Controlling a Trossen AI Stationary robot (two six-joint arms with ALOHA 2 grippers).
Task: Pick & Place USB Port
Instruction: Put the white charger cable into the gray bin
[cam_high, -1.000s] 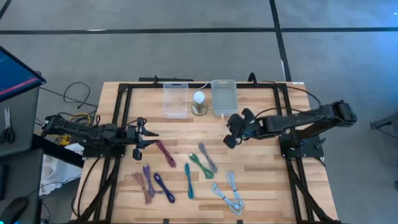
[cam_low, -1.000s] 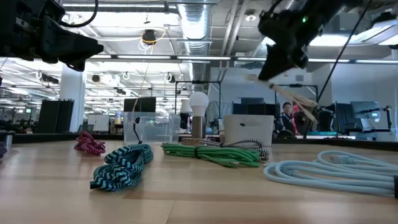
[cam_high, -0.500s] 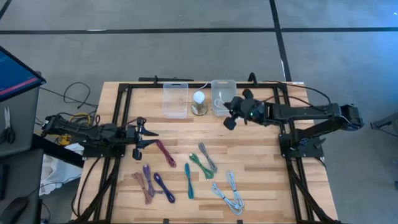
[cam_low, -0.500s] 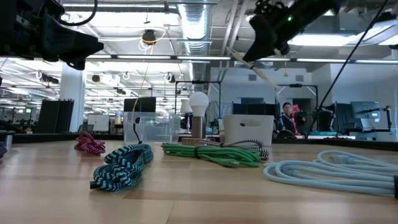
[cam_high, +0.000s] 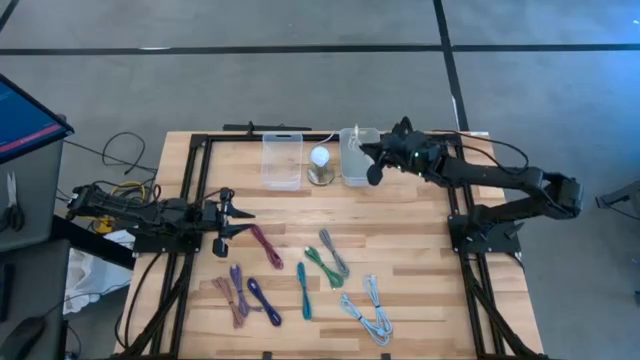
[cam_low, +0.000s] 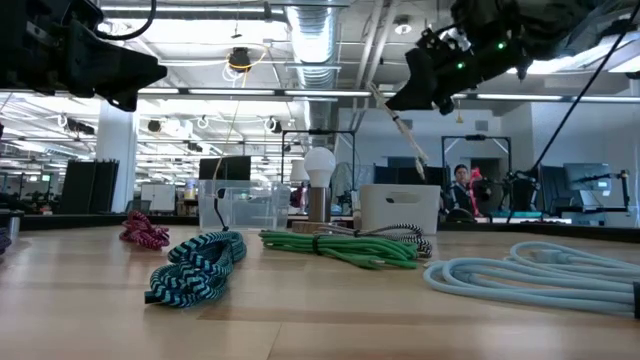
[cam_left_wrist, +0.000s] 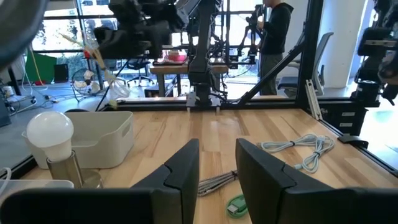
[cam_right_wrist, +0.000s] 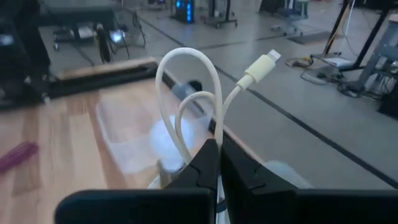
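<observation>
Up near the far edge of the wooden surface (cam_high: 420, 260), the right gripper (cam_high: 362, 150) hangs in the air over the white bin (cam_high: 360, 160), its jaws closed on a looped white cable (cam_right_wrist: 198, 106) whose plug end sticks out past the fingers. Beside the bin stand a round white lamp (cam_high: 320, 160) and a clear bin (cam_high: 282, 160). The left gripper (cam_high: 238, 222) waits well above the table at the left edge with its jaws parted and empty. Coiled cables lie across the middle and near part: red (cam_high: 266, 246), purple (cam_high: 263, 300), green (cam_high: 324, 266) and pale blue (cam_high: 368, 312).
</observation>
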